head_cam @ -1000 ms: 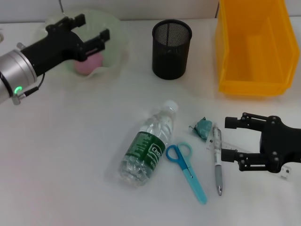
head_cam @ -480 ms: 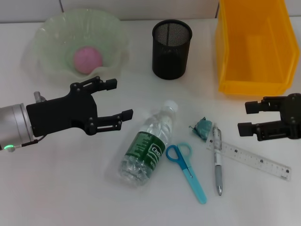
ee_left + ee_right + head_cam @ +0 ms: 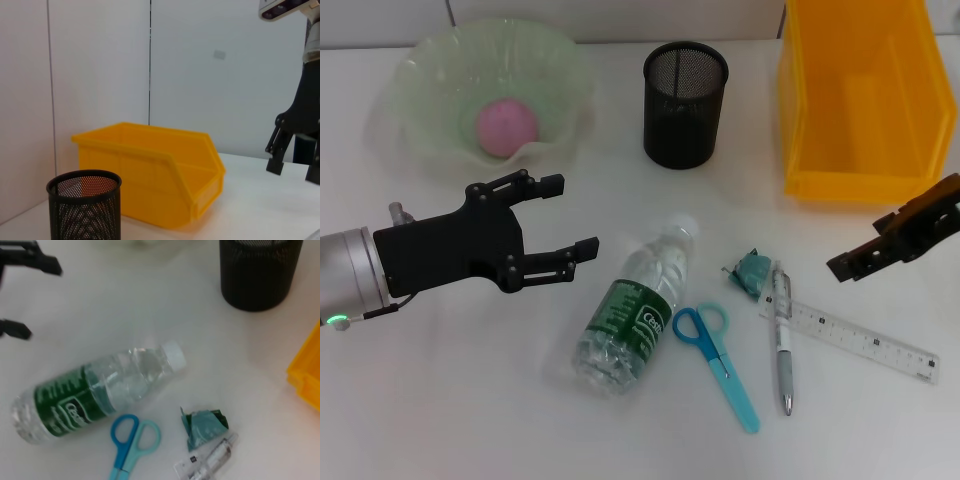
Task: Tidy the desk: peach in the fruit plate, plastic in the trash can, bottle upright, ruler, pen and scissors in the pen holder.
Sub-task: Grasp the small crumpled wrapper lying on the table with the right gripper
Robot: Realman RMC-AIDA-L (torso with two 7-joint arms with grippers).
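MOVED: right gripper (image 3: 868,262) tilts, drawn right; state cannot tell | left gripper (image 3: 556,218) wide open, empty, left-centre | ADVICE: close squarely across bottle (image 3: 635,310) mid-body, centre frame.

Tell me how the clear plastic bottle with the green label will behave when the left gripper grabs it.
The clear plastic bottle lies on its round side, so it may roll. It looks empty, probably light and crushable. The open left gripper should squeeze gently.
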